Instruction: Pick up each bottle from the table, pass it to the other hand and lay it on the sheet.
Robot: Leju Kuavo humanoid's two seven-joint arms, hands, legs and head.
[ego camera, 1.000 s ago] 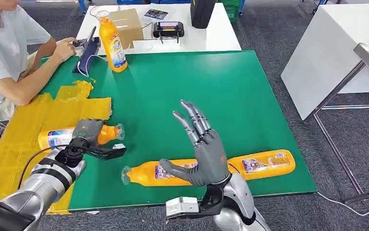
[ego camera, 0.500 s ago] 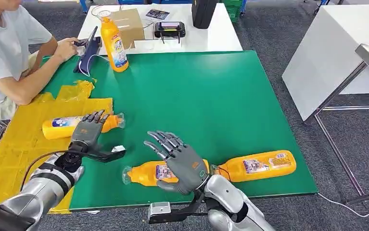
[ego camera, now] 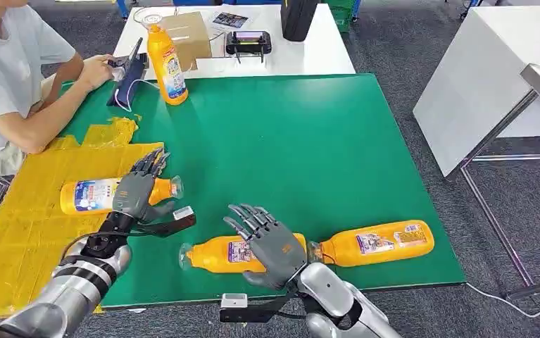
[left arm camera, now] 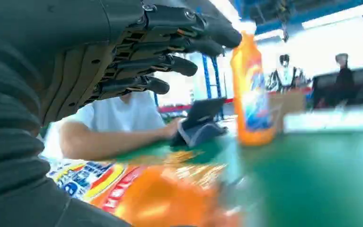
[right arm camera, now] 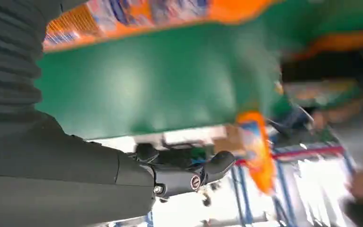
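Directly under right hand (ego camera: 272, 245) (fingers spread), bottle (ego camera: 219, 255)

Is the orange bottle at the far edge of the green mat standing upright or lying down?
Upright. The orange bottle stands on its base at the far edge of the green mat, cap pointing up.

Setting: robot test lab | grey carpet floor (ego camera: 393, 42) | white tables (ego camera: 485, 77) | green mat (ego camera: 309, 141) | person (ego camera: 6, 77) seated alongside
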